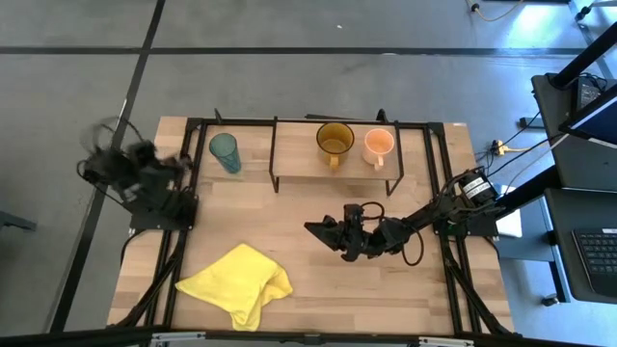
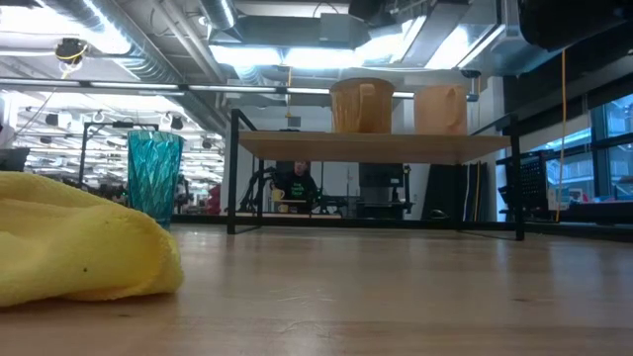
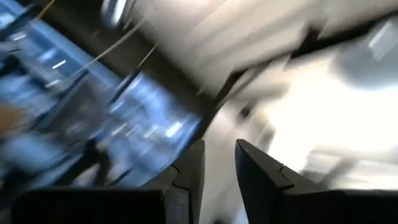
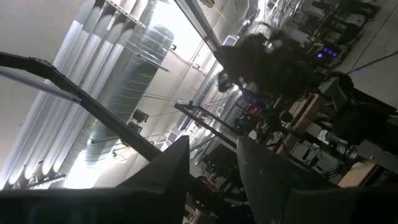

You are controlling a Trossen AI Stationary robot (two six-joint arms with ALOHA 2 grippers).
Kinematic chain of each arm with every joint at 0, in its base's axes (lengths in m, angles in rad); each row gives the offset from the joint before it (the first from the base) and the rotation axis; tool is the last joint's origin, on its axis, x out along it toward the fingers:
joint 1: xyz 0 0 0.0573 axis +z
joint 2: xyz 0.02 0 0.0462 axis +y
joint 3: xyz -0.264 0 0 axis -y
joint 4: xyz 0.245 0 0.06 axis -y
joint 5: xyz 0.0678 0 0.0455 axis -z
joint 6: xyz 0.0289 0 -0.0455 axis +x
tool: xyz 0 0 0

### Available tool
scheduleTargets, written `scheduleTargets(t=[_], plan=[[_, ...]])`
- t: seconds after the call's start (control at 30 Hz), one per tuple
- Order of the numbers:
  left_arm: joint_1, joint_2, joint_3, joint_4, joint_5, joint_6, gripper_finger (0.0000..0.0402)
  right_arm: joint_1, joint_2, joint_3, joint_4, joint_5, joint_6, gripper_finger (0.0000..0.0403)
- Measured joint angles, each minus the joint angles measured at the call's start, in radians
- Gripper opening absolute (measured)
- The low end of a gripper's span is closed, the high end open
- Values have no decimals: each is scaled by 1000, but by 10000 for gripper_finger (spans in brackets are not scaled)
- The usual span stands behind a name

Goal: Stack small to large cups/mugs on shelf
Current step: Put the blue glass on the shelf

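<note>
Overhead camera looks straight down; low camera sits at tabletop level; both share the light-wood plank shelf (image 1: pixel 333 159) (image 2: pixel 376 146). Wrist cameras face ceiling.

The light-wood tabletop (image 1: pixel 405 280) stands on a grey concrete floor (image 1: pixel 289 87) crossed by dark lines. Beyond its right edge sits a dark desk (image 1: pixel 578 251) with a keyboard (image 1: pixel 598 253). Overhead, silver ventilation ducts (image 4: pixel 118 81) run under a ceiling hung with bright strip lights (image 2: pixel 287 54). Past the far edge, a person (image 2: pixel 295 186) sits among workstations, and tall windows (image 2: pixel 608 148) fill the right side.
</note>
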State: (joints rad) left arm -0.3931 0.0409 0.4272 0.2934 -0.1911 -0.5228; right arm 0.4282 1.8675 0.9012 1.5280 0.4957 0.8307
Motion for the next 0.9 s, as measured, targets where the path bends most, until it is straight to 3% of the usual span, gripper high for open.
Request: scheduleTargets(t=[0.13,0.23,0.4,0.43,0.57,0.67,0.77,0.83,0.9], plan=[[0,171,438,-705,-118,116,72,0,0,0,0,0,0,136],[0,352,736,-1132,-176,142,69,0,0,0,0,0,-3,136],[0,604,1080,-1826,-382,-7,69,0,0,0,-1,0,-23,136],[0,635,1114,-1884,-414,-49,69,0,0,0,0,0,-26,136],[0,661,1145,-1819,-450,-92,69,-2,0,0,0,0,-28,136],[5,668,1120,-1862,-627,-204,69,-6,0,0,-1,0,-27,136],[34,664,1076,-1859,-689,-327,69,-6,0,0,0,0,-27,136],[41,655,1022,-1832,-650,-346,69,-6,0,0,0,0,-32,136],[40,656,956,-1718,-474,-273,69,-6,0,0,0,0,-51,136]])
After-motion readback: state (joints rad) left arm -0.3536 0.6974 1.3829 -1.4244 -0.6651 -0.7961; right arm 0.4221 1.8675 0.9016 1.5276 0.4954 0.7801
